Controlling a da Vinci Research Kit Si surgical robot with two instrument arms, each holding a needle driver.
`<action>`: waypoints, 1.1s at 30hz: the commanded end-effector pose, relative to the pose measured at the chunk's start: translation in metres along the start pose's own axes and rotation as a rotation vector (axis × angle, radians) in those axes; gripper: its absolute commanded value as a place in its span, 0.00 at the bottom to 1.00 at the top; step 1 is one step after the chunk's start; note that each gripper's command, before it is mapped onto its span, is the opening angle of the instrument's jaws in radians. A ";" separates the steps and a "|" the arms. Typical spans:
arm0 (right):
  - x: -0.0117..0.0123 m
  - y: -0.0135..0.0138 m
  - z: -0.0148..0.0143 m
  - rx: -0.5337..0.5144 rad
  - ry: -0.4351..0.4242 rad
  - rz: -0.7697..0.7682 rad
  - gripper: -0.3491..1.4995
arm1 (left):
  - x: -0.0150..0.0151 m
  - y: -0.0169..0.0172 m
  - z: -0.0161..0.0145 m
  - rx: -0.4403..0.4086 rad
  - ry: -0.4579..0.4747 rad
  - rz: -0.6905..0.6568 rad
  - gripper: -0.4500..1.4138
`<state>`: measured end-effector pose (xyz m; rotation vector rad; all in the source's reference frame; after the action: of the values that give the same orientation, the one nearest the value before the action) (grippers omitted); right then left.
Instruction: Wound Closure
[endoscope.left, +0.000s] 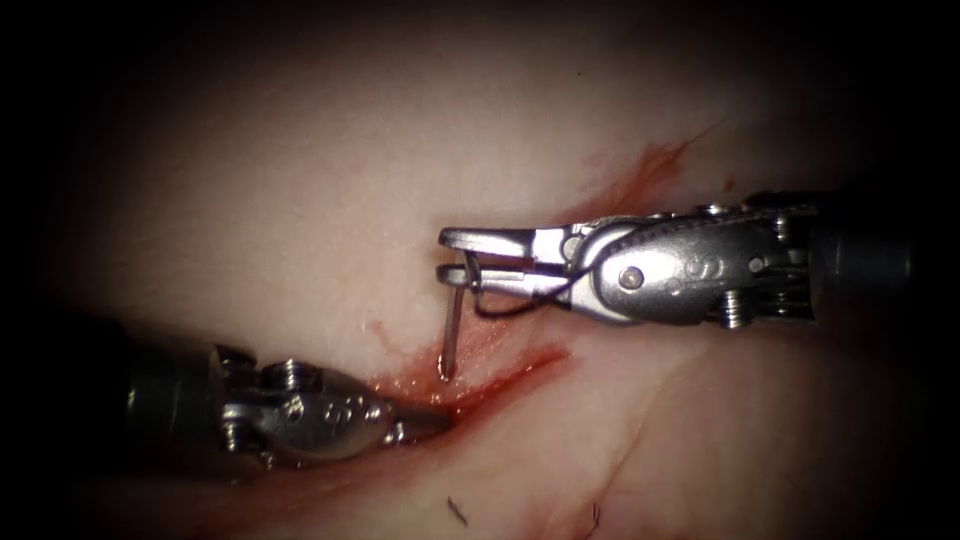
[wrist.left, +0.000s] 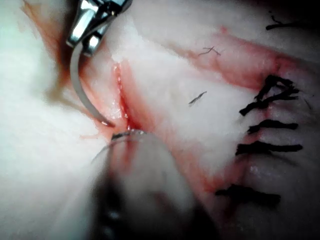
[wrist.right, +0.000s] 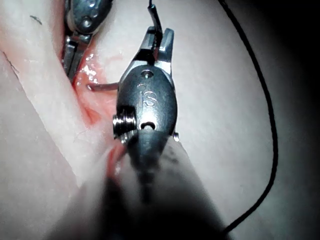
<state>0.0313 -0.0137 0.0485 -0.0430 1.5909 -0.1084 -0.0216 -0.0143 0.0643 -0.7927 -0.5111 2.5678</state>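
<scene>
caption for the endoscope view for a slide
Right tool holds the needle near its tail, tip at the cut in the tissue; left tool rests at the cut.

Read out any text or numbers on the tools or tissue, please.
Some text reads clearly.
Right hand: 'IS' stamped on its body.
Left hand: stamped marks, unreadable.
Right hand holds the needle near its tail, tip at the cut; whether it has entered the tissue is unclear. Left hand's hold: unclear.
</scene>
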 end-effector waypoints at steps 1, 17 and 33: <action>0.0000 0.0006 0.0008 -0.002 0.003 0.001 0.00 | -0.0001 0.0000 0.0007 -0.001 0.001 0.002 0.00; -0.0002 0.0010 0.0009 -0.031 0.003 0.097 0.00 | -0.0012 -0.0010 -0.0004 0.015 -0.063 0.017 0.05; -0.0010 0.0022 0.0007 -0.090 0.003 0.532 0.00 | -0.0016 -0.0014 -0.0005 0.034 -0.092 0.015 0.08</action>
<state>0.0311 -0.0116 0.0492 0.3143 1.5593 0.3849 -0.0192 -0.0135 0.0647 -0.6700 -0.4909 2.6294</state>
